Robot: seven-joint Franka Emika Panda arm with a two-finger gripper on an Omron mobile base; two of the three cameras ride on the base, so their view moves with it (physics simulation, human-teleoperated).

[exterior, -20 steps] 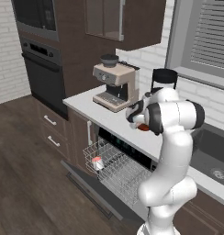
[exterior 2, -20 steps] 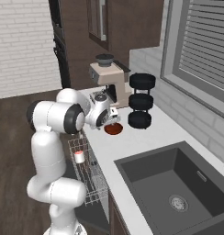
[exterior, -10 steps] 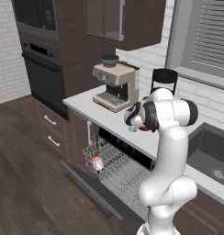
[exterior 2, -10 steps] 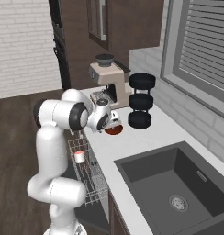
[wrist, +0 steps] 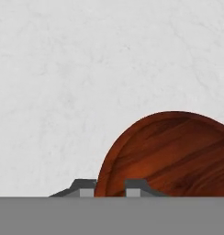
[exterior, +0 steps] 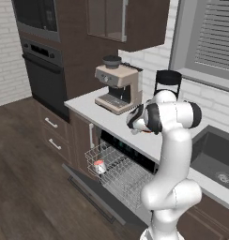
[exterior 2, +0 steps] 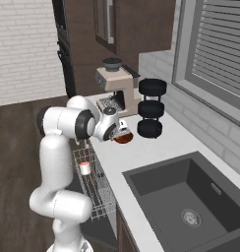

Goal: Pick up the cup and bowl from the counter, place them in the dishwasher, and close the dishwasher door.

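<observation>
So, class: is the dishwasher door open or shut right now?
Open. The dishwasher door lies folded down near the floor, and the white wire rack is pulled out over it with the cup standing inside.

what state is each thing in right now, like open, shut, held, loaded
dishwasher door: open, folded down flat
rack: pulled out over the door, one cup in it
cup: upright in the rack
bowl: upright, its rim between the end effector fingertips
end effector: shut on the bowl's rim
sink: empty
oven: door shut
coffee machine: upright on the counter
</observation>
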